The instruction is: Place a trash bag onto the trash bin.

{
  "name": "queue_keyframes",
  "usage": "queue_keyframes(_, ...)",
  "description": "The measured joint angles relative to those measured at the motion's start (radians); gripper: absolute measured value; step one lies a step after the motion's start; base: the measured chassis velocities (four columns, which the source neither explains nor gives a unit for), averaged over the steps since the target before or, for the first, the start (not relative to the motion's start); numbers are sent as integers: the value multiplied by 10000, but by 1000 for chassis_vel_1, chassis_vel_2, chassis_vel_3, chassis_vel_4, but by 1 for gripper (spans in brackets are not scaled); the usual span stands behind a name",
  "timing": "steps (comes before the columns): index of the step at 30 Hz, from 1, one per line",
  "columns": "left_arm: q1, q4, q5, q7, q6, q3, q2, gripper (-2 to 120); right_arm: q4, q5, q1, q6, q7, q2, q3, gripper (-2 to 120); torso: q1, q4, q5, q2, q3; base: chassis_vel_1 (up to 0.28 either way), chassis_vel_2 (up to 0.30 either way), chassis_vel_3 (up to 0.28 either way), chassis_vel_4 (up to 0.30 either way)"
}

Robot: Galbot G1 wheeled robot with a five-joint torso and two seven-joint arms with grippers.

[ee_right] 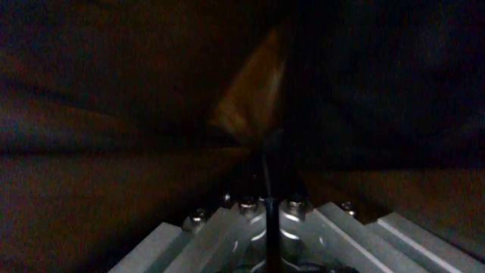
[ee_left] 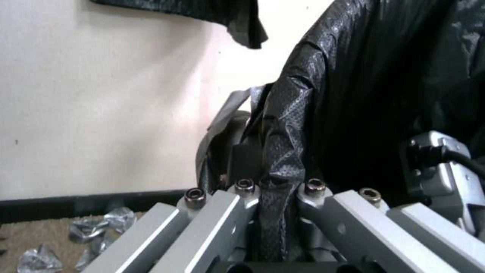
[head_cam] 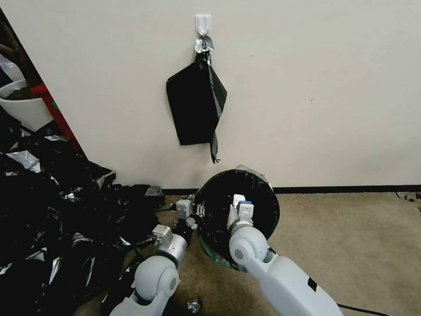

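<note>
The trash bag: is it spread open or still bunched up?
Spread open. The trash bag forms a round black mouth, the right gripper reaching inside, the left gripper pinching its edge.

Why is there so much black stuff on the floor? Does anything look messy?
Yes. A big heap of crumpled black plastic sprawls over the carpet, left of the lined trash bin. It looks dumped, not tidy.

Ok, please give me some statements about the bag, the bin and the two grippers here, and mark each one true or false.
1. The left gripper pinches the trash bag at the bin's outer edge. True.
2. The right gripper hovers above the carpet, away from the bin. False: it reaches inside the bag-lined opening.
3. A black bundle hangs from a wall hook. True.
4. The trash bin stands upright. False: it is tipped, its mouth facing the robot.
</note>
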State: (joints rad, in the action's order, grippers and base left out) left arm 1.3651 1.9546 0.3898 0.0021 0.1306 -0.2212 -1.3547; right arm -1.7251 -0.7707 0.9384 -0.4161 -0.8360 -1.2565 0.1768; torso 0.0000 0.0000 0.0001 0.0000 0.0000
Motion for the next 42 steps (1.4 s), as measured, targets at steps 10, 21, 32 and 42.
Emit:
queue_keyframes(10, 18, 76, 3, -48, 99, 116, -8, 3, -307, 1421, 381, -26, 219, 65, -136, 0, 0, 0, -1, 0, -1, 0, 0, 0, 0)
queue_keyframes(21, 139, 250, 0, -67, 299, 171, -46, 3, -373, 364, 405, 18, 701, -122, 360, 0, 0, 0, -1, 0, -1, 0, 0, 0, 0)
queue_keyframes(32, 306, 460, 22, -69, 461, 207, -30, 3, 306, 1992, 324, -411, 486, -87, 172, 0, 0, 0, -1, 0, -1, 0, 0, 0, 0)
queue_keyframes(42, -87, 136, 177, -953, 906, 207, -128, 3, -1435, 1812, 1373, 333, 2622, 307, 100, 22, 0, 0, -1, 0, 0, 0, 0, 0, 0)
